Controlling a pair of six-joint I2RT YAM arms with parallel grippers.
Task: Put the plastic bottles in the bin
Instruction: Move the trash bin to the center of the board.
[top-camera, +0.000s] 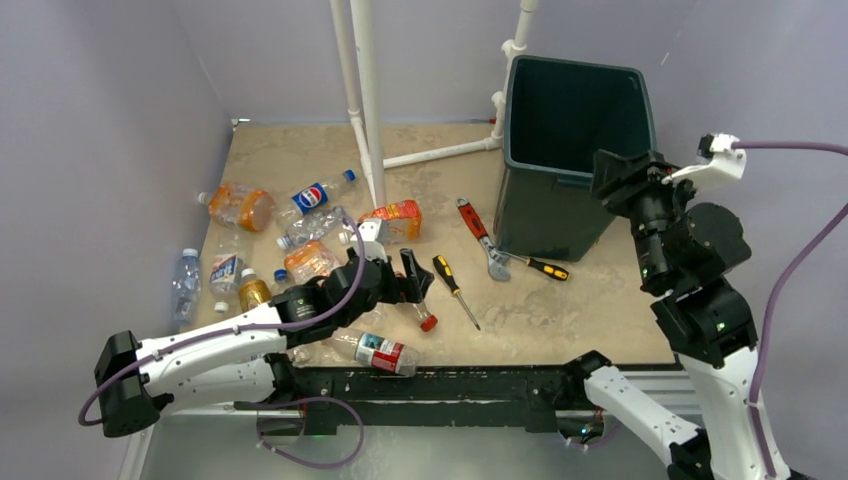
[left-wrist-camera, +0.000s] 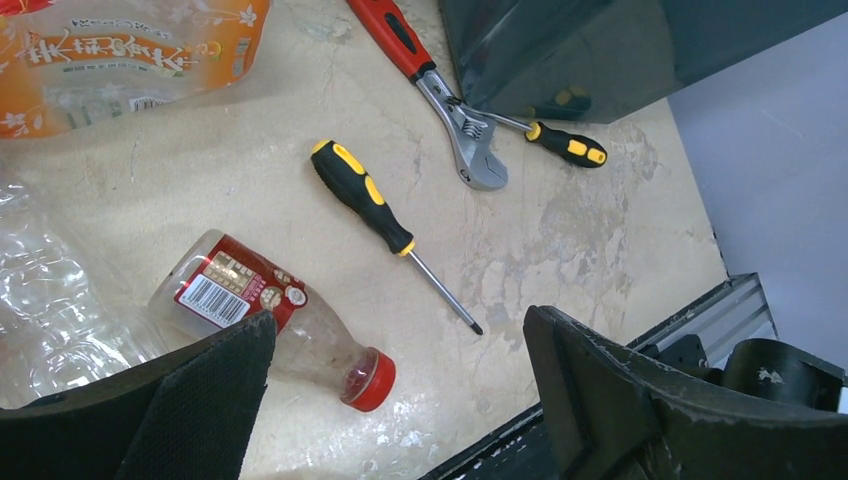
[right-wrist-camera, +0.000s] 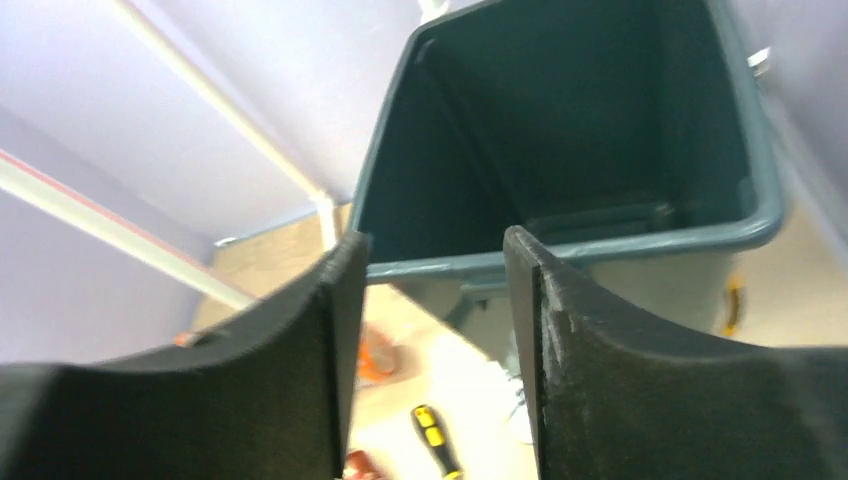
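Surface: tan marbled table top (top-camera: 300, 150), closed in by pale lilac walls.
Nearest item: a red-labelled bottle (top-camera: 380, 352) is laid on its side at the near edge.
Left arm: stretched low from its base toward mid-table. The left gripper (top-camera: 403, 277) is held over a red-capped bottle (left-wrist-camera: 270, 310), jaws spread wide, nothing gripped.
Obstacles: a yellow-and-black screwdriver (left-wrist-camera: 385, 220) lies just right of that bottle. Beyond it, a red-handled wrench (top-camera: 482, 238) and a second screwdriver (top-camera: 540, 267) touch at the bin's foot.
Left cluster: a Pepsi bottle (top-camera: 318, 195), an orange-tinted bottle (top-camera: 240, 207) and several others are scattered on their sides.
Bin: the dark green bin (top-camera: 545, 215) stands upright, far right.
Right arm: raised and folded. The right gripper (right-wrist-camera: 435, 300) is pointed at the bin's opening by its near rim, jaws apart and empty.
Backdrop: white pipes (top-camera: 365, 90).
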